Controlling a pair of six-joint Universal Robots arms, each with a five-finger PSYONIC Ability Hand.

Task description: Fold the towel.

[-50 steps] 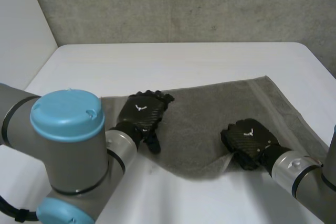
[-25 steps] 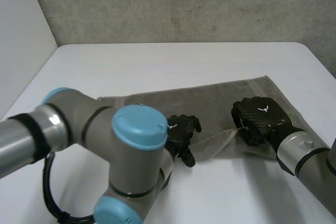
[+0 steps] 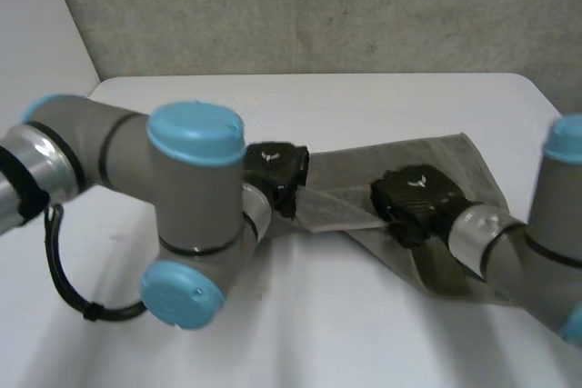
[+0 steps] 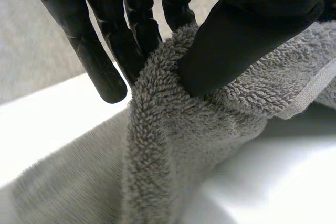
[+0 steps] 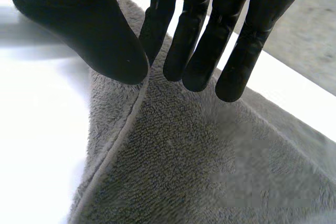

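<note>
Loosely bunched on the white worktop [image 3: 364,97], grey towel [image 3: 446,159] lay between both arms, left hand [image 3: 275,170] pinched a raised fold between thumb and fingers [image 4: 105,51], right hand [image 3: 414,197] nipped the hemmed edge likewise.

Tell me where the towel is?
In the head view the grey towel lies right of centre on the white table, held by the left hand at its left end and the right hand.
</note>
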